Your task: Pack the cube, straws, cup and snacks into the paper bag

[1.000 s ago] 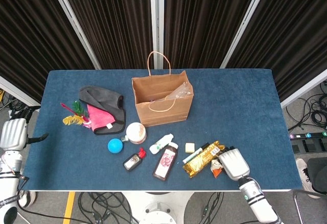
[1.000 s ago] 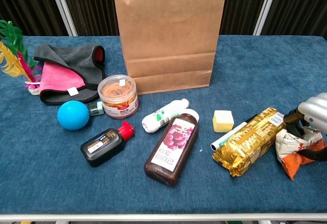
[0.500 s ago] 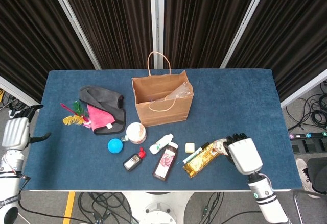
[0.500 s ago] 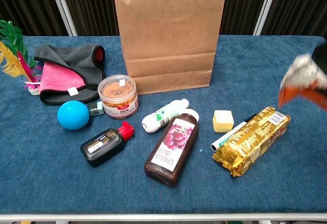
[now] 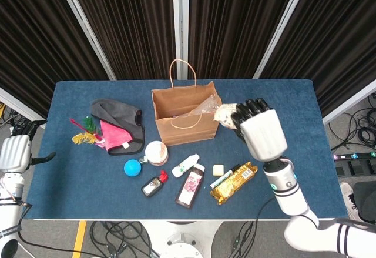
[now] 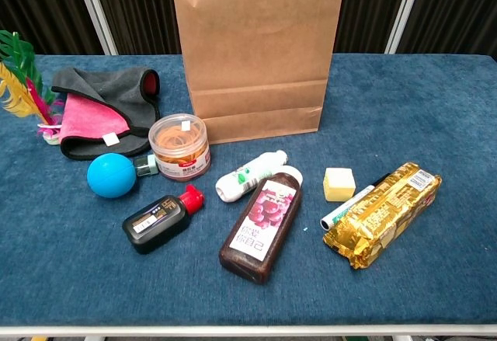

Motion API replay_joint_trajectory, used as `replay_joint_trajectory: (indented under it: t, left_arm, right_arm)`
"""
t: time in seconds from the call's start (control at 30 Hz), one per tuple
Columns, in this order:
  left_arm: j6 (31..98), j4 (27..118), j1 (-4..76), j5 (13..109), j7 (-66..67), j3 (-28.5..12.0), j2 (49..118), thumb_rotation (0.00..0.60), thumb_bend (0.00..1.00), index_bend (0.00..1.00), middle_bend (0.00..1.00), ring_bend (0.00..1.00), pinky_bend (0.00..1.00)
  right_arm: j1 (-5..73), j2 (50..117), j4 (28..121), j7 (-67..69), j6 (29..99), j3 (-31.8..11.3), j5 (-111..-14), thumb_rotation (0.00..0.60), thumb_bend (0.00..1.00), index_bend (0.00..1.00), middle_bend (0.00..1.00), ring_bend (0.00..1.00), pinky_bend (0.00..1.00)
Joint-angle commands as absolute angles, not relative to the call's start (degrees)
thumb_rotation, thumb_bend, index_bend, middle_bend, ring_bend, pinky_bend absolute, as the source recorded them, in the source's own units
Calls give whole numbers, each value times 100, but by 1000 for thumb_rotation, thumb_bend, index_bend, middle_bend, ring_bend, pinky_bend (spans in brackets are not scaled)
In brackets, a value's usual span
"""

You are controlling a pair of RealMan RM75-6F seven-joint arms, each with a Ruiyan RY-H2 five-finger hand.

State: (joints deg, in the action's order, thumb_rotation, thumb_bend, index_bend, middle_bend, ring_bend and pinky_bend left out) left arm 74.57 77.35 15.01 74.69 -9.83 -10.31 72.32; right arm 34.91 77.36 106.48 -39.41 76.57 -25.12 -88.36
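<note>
Overhead, the blue table (image 5: 282,102) carries everything. Paper bag (image 5: 187,117) stands upright at centre, mouth open, handles up; something clear and crinkled already sits inside near the right wall, identity uncertain.

Right hand (image 5: 254,124) is raised beside the bag's right edge, fingers wrapped around a small pale snack packet (image 5: 224,114). Packet is held at about rim level, just right of the mouth — likely so it can be dropped in from above rather than pushed against the paper wall.

Left hand (image 5: 14,153) sits off the table's left edge, apart from every object; its fingers are open.

Still on the table in front of the bag: gold snack pack (image 6: 382,213), lying flat and diagonal, and the small yellow cube (image 6: 338,183) just beside it.

Head view alone shows both hands and the bag's interior. Chest view shows neither hand, but gives the bag's front face and the labels of the loose items much more plainly.
</note>
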Motion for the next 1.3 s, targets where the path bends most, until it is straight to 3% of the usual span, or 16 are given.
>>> replay_joint_trajectory:
  t: [0.03, 0.2, 0.4, 0.53, 0.73, 1.1, 1.3]
  left_arm:
    - [7435, 7715, 1503, 7445, -1001, -1042, 7215, 600, 45, 271, 330, 264, 291]
    - [7395, 7638, 1521, 7376, -1050, -1091, 7210, 600, 45, 271, 330, 264, 292]
    - [7370, 7532, 1523, 7324, -1097, -1111, 7247, 600, 45, 271, 330, 264, 292]
    - [7353, 7481, 1524, 7312, -1120, -1113, 7256, 600, 45, 271, 330, 264, 292]
    - [7348, 7485, 1540, 7325, -1154, -1130, 7246, 600, 45, 271, 330, 264, 292]
    - [7408, 7678, 1557, 7368, -983, -1123, 7224, 600, 45, 271, 330, 264, 291]
    - [7369, 7801, 1555, 7359, -928, -1088, 7214, 600, 45, 271, 331, 264, 291]
  right_arm:
    - [4304, 8275, 10042, -4340, 7171, -3039, -8173, 600, 277, 802, 616, 517, 566]
    - [5011, 8824, 9185, -4547, 6813, -3224, -7576, 600, 279, 802, 616, 517, 566]
    - [5548, 9345, 8346, -4582, 6516, -3133, -7000, 600, 266, 794, 609, 516, 560]
    - [5622, 9379, 8250, -4564, 6380, -2998, -6762, 600, 162, 668, 562, 433, 459]
    - [5606, 9143, 8461, -4339, 6432, -2947, -6667, 600, 60, 457, 415, 281, 301]
    - [5251, 8488, 9472, -3907, 7358, -2984, -7193, 600, 85, 451, 411, 282, 291]
    - [4196, 7301, 10870, -3506, 7650, -2264, -7591, 600, 70, 450, 411, 284, 295]
